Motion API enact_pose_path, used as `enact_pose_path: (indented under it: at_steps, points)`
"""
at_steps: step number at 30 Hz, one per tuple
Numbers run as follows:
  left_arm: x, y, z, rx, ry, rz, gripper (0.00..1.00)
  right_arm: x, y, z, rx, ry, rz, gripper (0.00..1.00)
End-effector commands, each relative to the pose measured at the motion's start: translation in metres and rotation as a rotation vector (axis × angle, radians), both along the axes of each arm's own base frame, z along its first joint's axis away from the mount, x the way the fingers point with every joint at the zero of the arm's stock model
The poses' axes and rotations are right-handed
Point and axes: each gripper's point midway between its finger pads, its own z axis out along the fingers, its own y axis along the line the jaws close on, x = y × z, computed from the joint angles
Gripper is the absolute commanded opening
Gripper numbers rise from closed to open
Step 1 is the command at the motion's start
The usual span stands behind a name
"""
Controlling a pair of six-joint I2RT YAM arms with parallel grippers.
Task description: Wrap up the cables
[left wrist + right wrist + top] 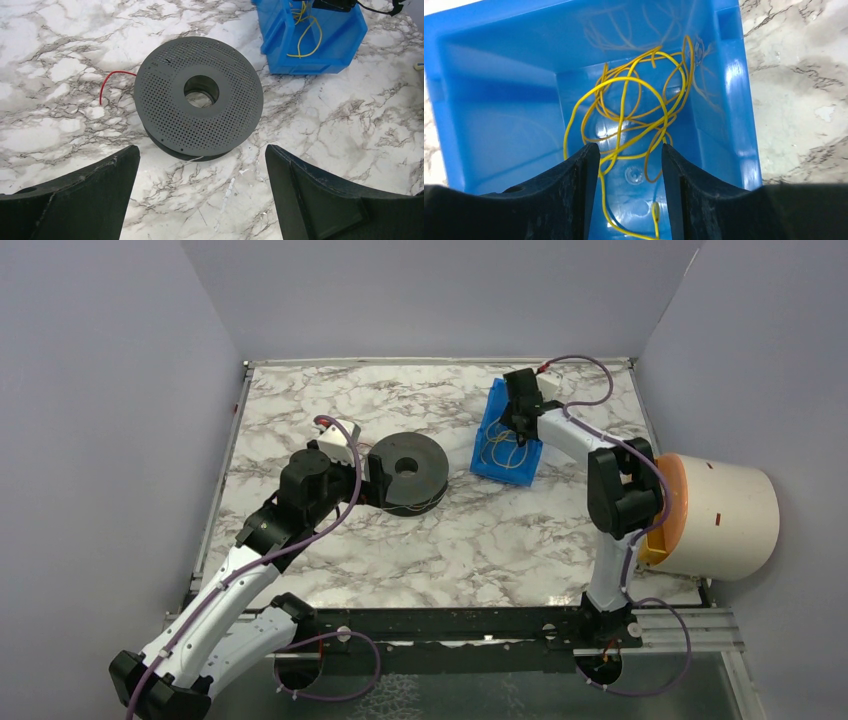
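A dark grey perforated spool [408,471] lies flat on the marble table; it also shows in the left wrist view [198,96]. A red cable [106,83] trails from its left side. My left gripper [202,187] is open and empty just to the left of the spool. A blue bin [507,435] holds a loose tangle of yellow cable [634,115]. My right gripper [630,175] is half open and closing at the bin, its fingers on either side of the yellow strands.
A cream cylinder with an orange rim [715,515] lies on its side at the table's right edge. Grey walls surround the table. A black rail [450,625] runs along the near edge.
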Motion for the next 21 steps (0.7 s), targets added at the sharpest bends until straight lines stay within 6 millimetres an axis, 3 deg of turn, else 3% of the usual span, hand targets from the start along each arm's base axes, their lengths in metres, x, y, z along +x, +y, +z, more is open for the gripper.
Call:
enact_pose_path:
  at_steps: [1, 6, 15, 21]
  points:
    - [0.003, 0.003, 0.003, -0.004, -0.026, 0.022, 0.99, 0.022, 0.006, 0.001, 0.133, -0.053, -0.071, 0.53]
    - [0.003, 0.002, 0.001, -0.002, -0.021, 0.018, 0.99, 0.035, 0.009, -0.004, 0.22, -0.068, -0.086, 0.52]
    - [0.004, 0.0, -0.001, 0.002, -0.012, 0.009, 0.99, 0.051, 0.021, 0.01, 0.279, -0.11, -0.065, 0.5]
    - [0.004, 0.0, -0.002, 0.003, -0.01, 0.009, 0.99, 0.05, 0.025, -0.001, 0.301, -0.083, -0.06, 0.48]
